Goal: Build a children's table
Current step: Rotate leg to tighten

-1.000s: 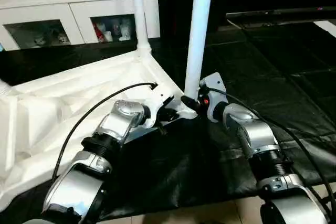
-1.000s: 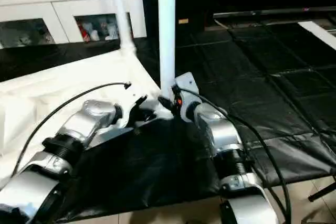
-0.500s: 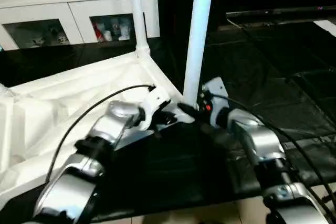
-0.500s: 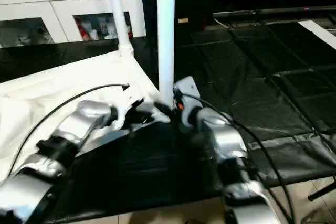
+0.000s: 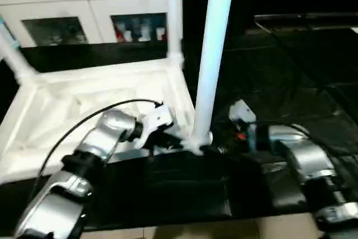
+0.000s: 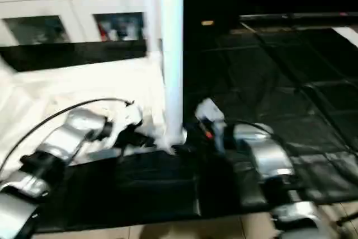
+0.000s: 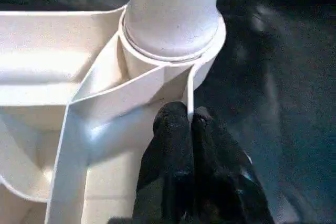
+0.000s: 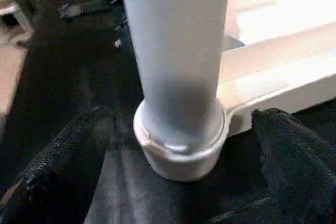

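table leg [image 8: 176, 66] stands socketed between the right claw's [image 8: 178, 145] wide-spread fingers, untouched — left claw [image 7: 181, 124] pinched shut against the tabletop rib [image 7: 131, 95].

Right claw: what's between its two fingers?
In the right wrist view, the near leg, seated in its corner socket, stands between the right claw's spread fingers, touching neither.

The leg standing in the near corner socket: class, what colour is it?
Plain white, like the tabletop; the leg shows best in the right wrist view.
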